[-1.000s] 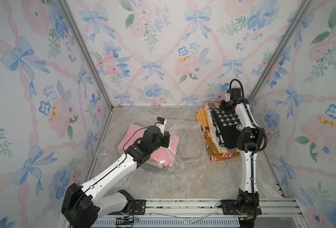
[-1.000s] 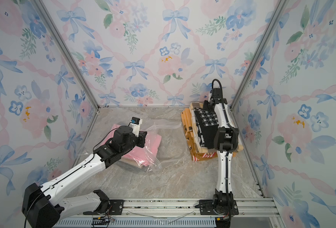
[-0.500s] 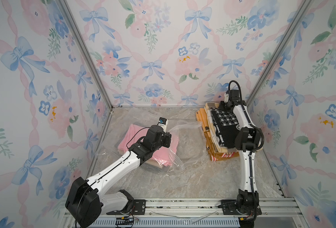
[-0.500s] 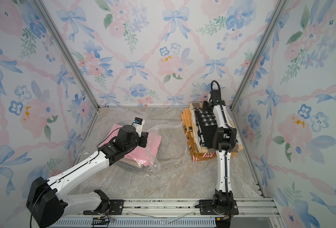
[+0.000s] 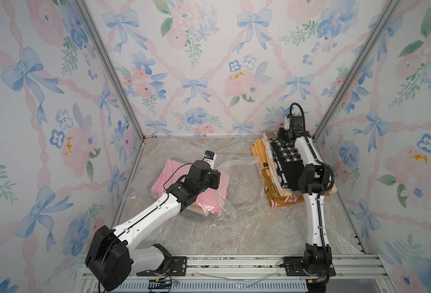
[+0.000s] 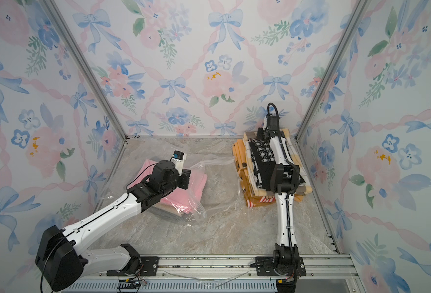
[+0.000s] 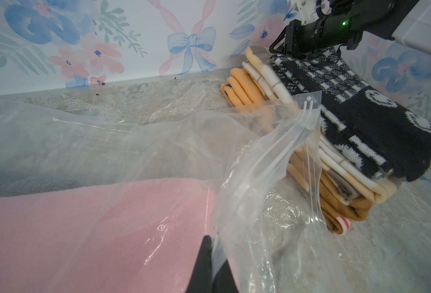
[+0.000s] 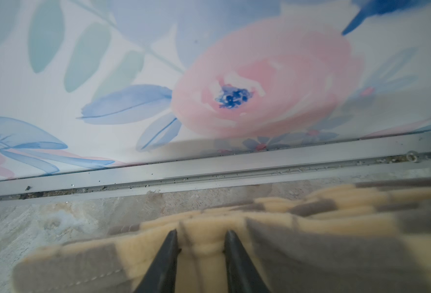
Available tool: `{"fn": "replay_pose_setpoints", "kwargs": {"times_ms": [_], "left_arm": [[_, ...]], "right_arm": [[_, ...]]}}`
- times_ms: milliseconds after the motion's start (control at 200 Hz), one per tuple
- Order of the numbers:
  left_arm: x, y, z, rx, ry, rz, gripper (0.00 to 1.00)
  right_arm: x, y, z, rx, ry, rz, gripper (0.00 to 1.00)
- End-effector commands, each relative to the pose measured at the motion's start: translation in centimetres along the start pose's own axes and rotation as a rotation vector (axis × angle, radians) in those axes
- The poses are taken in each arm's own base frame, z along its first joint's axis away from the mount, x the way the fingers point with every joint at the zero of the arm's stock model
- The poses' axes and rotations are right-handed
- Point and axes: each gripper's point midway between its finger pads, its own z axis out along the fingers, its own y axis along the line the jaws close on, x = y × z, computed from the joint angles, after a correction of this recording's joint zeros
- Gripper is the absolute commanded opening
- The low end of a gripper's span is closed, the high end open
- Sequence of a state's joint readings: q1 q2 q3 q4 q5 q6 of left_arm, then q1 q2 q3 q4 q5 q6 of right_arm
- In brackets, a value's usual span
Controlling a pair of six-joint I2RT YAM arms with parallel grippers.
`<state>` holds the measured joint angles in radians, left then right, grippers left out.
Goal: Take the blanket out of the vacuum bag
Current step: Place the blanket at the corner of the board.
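Your left gripper (image 7: 213,243): fingers pressed together, pinching film of crinkly transparent plastic vacuum bag (image 7: 260,157). Just beneath it, inside bag: folded pink fleece blanket (image 7: 82,228). Your right gripper (image 8: 200,236): jaws part-way closed, fingertips apart at cream-and-grey checked blanket (image 8: 310,228), not pinching it.

my left gripper (image 7: 213,251) cropped by the wrist view's edge, only two dark tips showing, pink blanket (image 5: 162,175) half hidden under my left arm in both top views, cream checked blanket (image 8: 204,220) blurred around my right gripper (image 8: 201,233)
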<state>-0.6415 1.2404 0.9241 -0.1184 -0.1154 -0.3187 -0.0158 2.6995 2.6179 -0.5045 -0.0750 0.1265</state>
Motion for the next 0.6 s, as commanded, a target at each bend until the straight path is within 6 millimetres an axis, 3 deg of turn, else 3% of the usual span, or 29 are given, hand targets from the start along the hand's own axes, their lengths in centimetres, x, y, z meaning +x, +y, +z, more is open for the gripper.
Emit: {"fn": "replay_pose_setpoints", "kwargs": {"times_ms": [0, 120, 240, 385, 430, 505, 595], "left_arm": [[-0.1, -0.2, -0.1, 0.008, 0.0, -0.008, 0.0], [-0.5, -0.4, -0.4, 0.016, -0.013, -0.01, 0.0], [-1.3, -0.8, -0.9, 0.032, -0.034, -0.008, 0.0], [-1.9, -1.3, -1.3, 0.056, -0.055, -0.005, 0.0], [-1.9, -1.6, -1.4, 0.071, -0.059, -0.004, 0.0], [-1.8, -2.1, -1.7, 0.092, -0.067, -0.006, 0.0], [-1.3, -2.4, -1.9, 0.117, -0.054, -0.011, 0.0]], "right_arm": [[1.1, 1.1, 1.4, -0.039, 0.009, 0.005, 0.33], [0.4, 1.9, 0.6, -0.08, 0.005, -0.006, 0.31], [-2.9, 2.5, -2.6, -0.072, -0.059, -0.022, 0.3], [-8.6, 3.1, -9.3, -0.048, -0.203, -0.005, 0.3], [-10.3, 3.4, -12.1, -0.049, -0.245, 0.006, 0.31], [-11.3, 3.5, -15.6, -0.042, -0.266, 0.028, 0.32], [-10.0, 2.4, -18.4, -0.006, -0.207, 0.069, 0.33]]}}
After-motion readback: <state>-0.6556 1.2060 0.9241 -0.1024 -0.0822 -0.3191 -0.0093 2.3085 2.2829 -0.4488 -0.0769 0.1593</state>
